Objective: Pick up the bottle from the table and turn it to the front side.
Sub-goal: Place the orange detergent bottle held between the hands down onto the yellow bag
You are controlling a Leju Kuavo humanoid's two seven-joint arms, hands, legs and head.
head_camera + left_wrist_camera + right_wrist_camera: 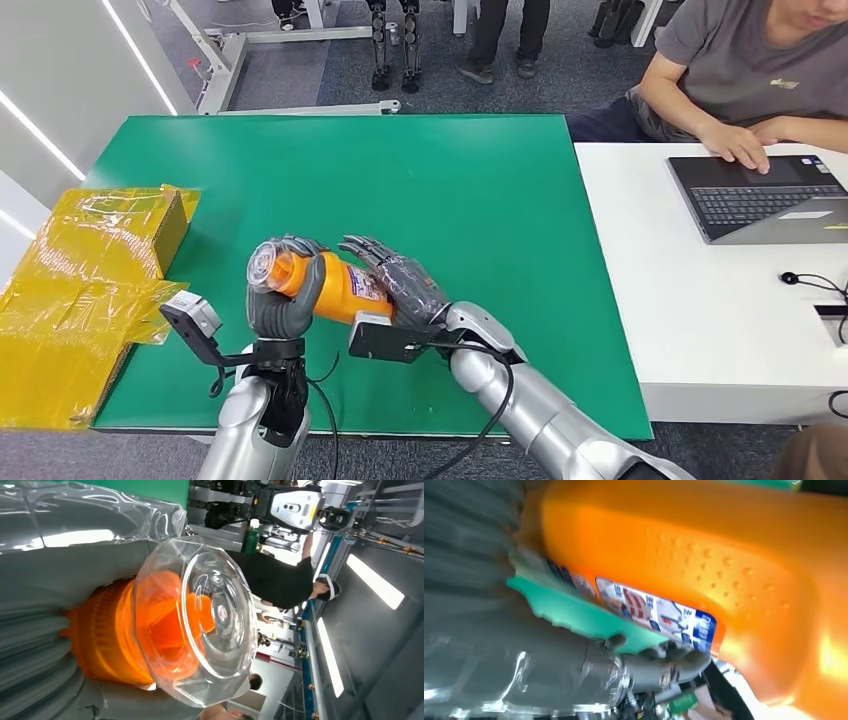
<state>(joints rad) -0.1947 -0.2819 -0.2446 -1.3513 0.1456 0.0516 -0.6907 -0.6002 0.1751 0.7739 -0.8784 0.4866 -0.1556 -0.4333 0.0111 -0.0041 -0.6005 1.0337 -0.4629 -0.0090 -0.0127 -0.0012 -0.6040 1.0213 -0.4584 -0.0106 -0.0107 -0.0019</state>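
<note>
At the far left of the head view a heap of yellow plastic-wrapped cartons sits on and beside the green table; whatever is inside them cannot be made out through the film. Just to their right the left hand wraps around the neck end of the orange bottle, which is lifted off the table and lies roughly on its side between the two hands, cap pointing toward the robot's left. The clear cap covers an orange spout, and through it no liquid can be seen, so how full the bottle is cannot be told. It looks like a stiff moulded plastic container, probably not fragile, with a smooth glossy skin that could slip in a loose hold; the dimpled patch on its body seems made for grip and is likely the better place for the fingers. The ribbed collar under the cap also gives the left hand good purchase. Further right, the right hand is open against the labelled body, fingers pressing by the edge of the printed label. At the far right a person works at a laptop on a white table.
</note>
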